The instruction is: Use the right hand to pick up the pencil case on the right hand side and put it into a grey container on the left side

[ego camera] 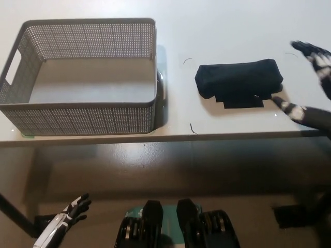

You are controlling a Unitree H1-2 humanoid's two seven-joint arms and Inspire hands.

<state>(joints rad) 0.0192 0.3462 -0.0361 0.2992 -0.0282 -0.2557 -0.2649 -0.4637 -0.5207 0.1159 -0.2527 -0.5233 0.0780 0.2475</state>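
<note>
A black pencil case [238, 81] lies on the white table [217, 31], right of centre. The grey mesh container [83, 77] stands at the left and holds nothing. My black right hand [310, 85] is raised at the right edge of the picture, just right of the pencil case, fingers spread apart and holding nothing. It is blurred and does not touch the case. My white left hand [64, 219] rests low at the bottom left, below the table's front edge, fingers apart.
The table's front edge [165, 138] runs across the middle of the picture. A gap of bare table separates the container from the pencil case. Thin curved marks sit around the pencil case.
</note>
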